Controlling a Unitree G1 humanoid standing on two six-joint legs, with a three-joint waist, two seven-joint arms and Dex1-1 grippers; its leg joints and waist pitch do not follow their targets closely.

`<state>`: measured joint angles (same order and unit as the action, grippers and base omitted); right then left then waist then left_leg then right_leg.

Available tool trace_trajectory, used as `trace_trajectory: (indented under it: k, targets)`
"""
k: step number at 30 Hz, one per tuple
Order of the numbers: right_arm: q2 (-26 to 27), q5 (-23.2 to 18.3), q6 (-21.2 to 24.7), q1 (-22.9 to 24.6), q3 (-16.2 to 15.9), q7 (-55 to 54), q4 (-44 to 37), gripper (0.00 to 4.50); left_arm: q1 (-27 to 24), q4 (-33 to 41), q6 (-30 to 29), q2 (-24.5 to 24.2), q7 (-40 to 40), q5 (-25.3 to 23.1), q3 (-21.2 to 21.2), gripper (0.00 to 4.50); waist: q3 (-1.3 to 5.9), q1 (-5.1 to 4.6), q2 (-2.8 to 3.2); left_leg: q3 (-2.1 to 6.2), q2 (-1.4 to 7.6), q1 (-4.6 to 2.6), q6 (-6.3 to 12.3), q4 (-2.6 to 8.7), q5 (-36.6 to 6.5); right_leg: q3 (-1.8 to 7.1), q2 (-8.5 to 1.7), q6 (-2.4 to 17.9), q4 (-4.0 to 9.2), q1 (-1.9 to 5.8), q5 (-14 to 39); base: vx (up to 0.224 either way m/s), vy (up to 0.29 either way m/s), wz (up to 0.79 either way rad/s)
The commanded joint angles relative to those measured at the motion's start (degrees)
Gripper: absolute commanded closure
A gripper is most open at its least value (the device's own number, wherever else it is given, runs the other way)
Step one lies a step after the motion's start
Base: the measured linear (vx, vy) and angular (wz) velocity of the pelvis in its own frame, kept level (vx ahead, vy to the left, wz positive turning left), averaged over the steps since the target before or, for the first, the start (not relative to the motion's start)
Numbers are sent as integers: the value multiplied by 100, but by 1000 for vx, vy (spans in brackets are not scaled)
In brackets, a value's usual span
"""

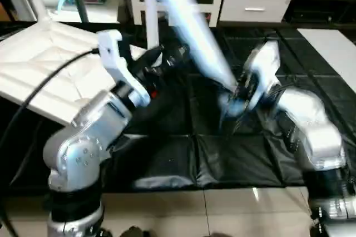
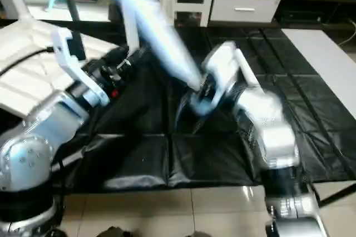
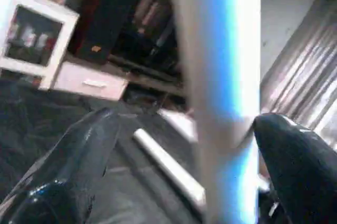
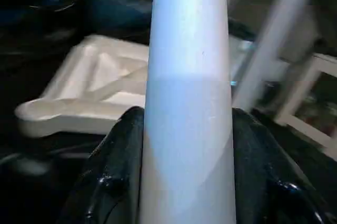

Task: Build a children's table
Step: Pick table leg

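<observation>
Table top: white square, ribbed side up, on the far left. It lies flat on the black mat. One leg already stands up from its far corner.
Left gripper: its two black fingers are spread wide apart. The held leg passes between them, close to one finger; I cannot tell if they touch. Nothing is gripped.
Held leg: a long white tube in the middle. Its long line leans, low end by the right gripper, high end up and to the left, past the top edge of the head view. It looks blurred.
Right gripper: both black fingers press the sides of the held leg and grip its thick low end.
Loose leg: lies flat on the mat, beyond the right gripper.
Open room: bare black mat in front of both arms, pale floor tiles along its near edge.
White cabinet: at the back, well apart from the arms.
</observation>
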<state>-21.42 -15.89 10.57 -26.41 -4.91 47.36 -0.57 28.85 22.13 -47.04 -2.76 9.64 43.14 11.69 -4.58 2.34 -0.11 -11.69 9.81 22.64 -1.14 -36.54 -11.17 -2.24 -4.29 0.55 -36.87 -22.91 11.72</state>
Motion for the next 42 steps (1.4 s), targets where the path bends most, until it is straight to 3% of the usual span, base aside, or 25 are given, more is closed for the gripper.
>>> trace_trajectory:
  k: [1, 3, 4, 7, 13, 17, 22, 30, 39, 40, 42]
  targets:
    - [-152, 58, -172, 38, -2, 191, -377, 268, 183, -60, -122, 43, -125, 313, 187, 0, 427, -28, 12, 187, 320, -175, -48, 480, -1267, 238, -305, 1172, 512, 218, 1117, 0, 0, 0]
    - [-174, 62, -172, 67, -18, 213, -419, 268, 210, -75, -115, 45, -150, 407, 224, 0, 429, -45, 4, 198, 318, -166, -69, 486, -1318, 234, -316, 1085, 526, 223, 1236, 0, 0, 0]
    - [-257, 142, -290, 135, -73, 229, -512, 268, 260, -63, -127, 71, -194, 731, 323, 0, 417, -50, 18, 199, 312, -166, -89, 482, -1352, 238, -324, 1046, 534, 210, 1316, 0, 0, 0]
    - [-314, 149, -274, 214, -88, 200, -605, 268, 262, -23, -172, 108, -160, 1032, 420, 0, 432, -60, -6, 199, 304, -146, -49, 475, -1268, 240, -316, 1015, 540, 221, 1263, 0, 0, 0]
    - [-328, 179, -298, 226, -53, 199, -605, 268, 231, -4, -248, 119, -246, 1051, 488, 0, 441, -67, -10, 197, 316, -143, 57, 463, -1051, 237, -310, 1071, 513, 224, 1014, 0, 0, 0]
    - [-328, 228, -348, 212, -62, 151, -565, 268, 223, -42, -231, 156, -364, 1332, 595, 0, 444, -61, -12, 191, 314, -142, 108, 454, -943, 237, -312, 1151, 494, 236, 819, 0, 0, 0]
    - [-337, 309, -419, 237, -119, 96, -569, 268, 186, -32, -328, 202, -506, 1834, 666, 56, 430, -59, -7, 185, 314, -153, 69, 460, -1043, 237, -305, 1160, 503, 228, 908, 0, 0, 0]
    - [-334, 410, -514, 237, -137, 97, -548, 268, 186, -40, -262, 173, -495, 1959, 644, 122, 424, -71, 4, 191, 314, -159, 2, 470, -1161, 240, -307, 1036, 527, 220, 1096, 0, 0, 0]
    - [-318, 518, -627, 219, -176, 38, -499, 268, 184, -61, -166, 127, -595, 2090, 662, 184, 430, -66, 17, 191, 317, -155, 13, 472, -1083, 236, -302, 1094, 503, 233, 897, 0, 0, 0]
    - [-318, 530, -640, 215, -178, 34, -492, 268, 189, -62, -136, 123, -607, 2062, 666, 209, 431, -66, 17, 191, 318, -160, 4, 472, -1098, 236, -301, 1094, 504, 231, 910, 0, 0, 0]
    - [-317, 571, -668, 203, -185, 22, -473, 268, 196, -76, -75, 104, -632, 2035, 668, 209, 430, -65, 28, 194, 318, -159, -10, 475, -1120, 235, -302, 1090, 502, 232, 933, 0, 0, 0]
